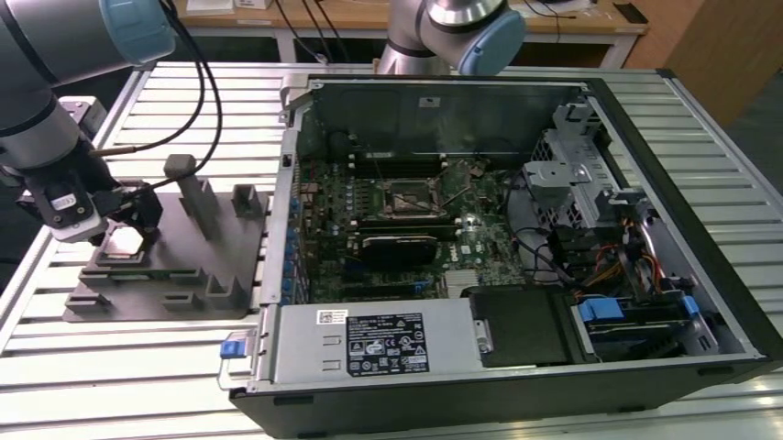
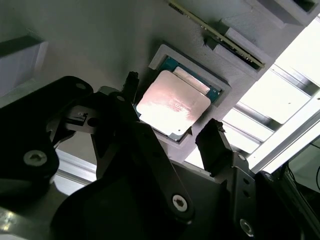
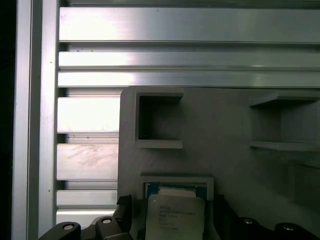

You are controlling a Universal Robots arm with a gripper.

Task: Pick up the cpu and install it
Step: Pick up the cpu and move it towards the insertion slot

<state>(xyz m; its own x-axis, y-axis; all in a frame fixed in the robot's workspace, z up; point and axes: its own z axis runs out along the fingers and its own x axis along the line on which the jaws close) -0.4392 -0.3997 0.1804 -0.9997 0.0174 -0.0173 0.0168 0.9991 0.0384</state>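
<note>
The cpu [image 1: 123, 241] is a small pale square chip lying in a framed pocket of the grey fixture [image 1: 183, 284] at the exterior view's left. My gripper [image 1: 121, 229] hangs low over it, open, with one dark finger on each side of the chip. In the second wrist view the cpu [image 2: 172, 104] shows its silvery top between the fingertips [image 2: 214, 134], and a narrow gap is left on one side. The first wrist view has the cpu [image 3: 175, 215] in its pocket. The motherboard socket [image 1: 402, 197] sits inside the open computer case [image 1: 685, 211].
Upright grey blocks [image 1: 196, 197] rise from the fixture close beside the gripper. Cables [image 1: 215, 101] hang from the arm above it. The case's metal wall [image 1: 279, 211] stands between fixture and motherboard. The slatted aluminium table [image 1: 110, 376] runs underneath.
</note>
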